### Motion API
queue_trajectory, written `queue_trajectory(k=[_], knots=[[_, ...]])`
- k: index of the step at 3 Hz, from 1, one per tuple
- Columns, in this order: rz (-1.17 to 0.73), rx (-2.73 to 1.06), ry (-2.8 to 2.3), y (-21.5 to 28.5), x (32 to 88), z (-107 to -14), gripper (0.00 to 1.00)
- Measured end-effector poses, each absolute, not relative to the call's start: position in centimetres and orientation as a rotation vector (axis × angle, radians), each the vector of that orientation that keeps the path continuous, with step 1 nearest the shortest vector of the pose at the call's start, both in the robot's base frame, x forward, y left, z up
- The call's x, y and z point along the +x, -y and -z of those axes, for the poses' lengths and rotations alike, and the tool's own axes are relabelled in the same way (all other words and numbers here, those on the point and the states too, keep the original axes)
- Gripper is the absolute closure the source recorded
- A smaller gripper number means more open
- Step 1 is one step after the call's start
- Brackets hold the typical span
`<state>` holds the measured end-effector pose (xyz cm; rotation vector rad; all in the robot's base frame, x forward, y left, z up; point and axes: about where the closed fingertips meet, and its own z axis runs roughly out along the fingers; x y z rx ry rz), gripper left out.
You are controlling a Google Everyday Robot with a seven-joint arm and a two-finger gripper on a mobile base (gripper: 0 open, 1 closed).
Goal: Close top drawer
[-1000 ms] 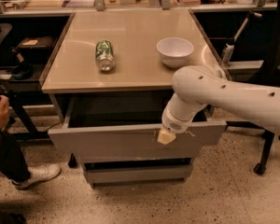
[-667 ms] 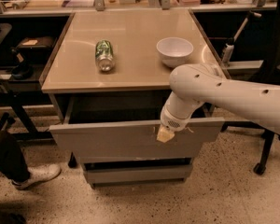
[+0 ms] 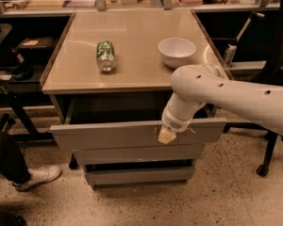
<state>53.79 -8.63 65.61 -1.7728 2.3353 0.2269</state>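
- The top drawer (image 3: pixel 108 134) sticks out from under the worktop (image 3: pixel 137 65), so it is not shut yet
- The gripper (image 3: pixel 167 135) touches its front (wide or narrow, I cannot tell)
- Left: push it all the way in

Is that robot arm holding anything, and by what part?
Nothing looks held. The gripper only touches the flat front of the top drawer, right of its centre, as if pushing it.
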Motion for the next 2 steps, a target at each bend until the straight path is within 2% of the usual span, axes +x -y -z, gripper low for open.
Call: queue_trajectory(k=[2], knots=[[-0.227, -1.773, -2.335, 8.63, 53.79, -65.61, 0.12]])
